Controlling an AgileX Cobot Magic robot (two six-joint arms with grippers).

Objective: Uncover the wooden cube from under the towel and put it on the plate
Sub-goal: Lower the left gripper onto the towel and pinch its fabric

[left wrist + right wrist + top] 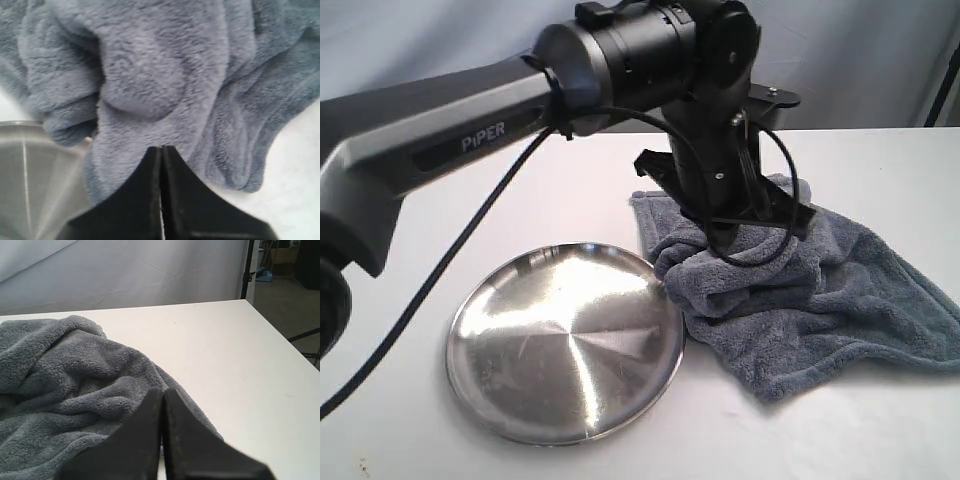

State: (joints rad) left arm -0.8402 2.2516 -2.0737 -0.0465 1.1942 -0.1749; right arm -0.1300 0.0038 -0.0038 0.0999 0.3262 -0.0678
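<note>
The left arm [470, 130] reaches in from the left across the white bench [550, 190] and points its end effector [161, 150] steeply down at the blue-grey towel [820, 290]. In the left wrist view its two black fingers are pressed together with only a hairline between them, and their tips hover above the plush surface. No pile is pinched there.

The towel lies crumpled in thick folds on the right half of the bench, its near-left edge touching the rim of the shiny round plate [565, 345]. The wooden cube is not visible in any view. A rounded bulge [145, 75] in the cloth just ahead of the left fingertips may be it.

The right end effector [162, 392] is also closed, empty, over the towel's edge.
</note>
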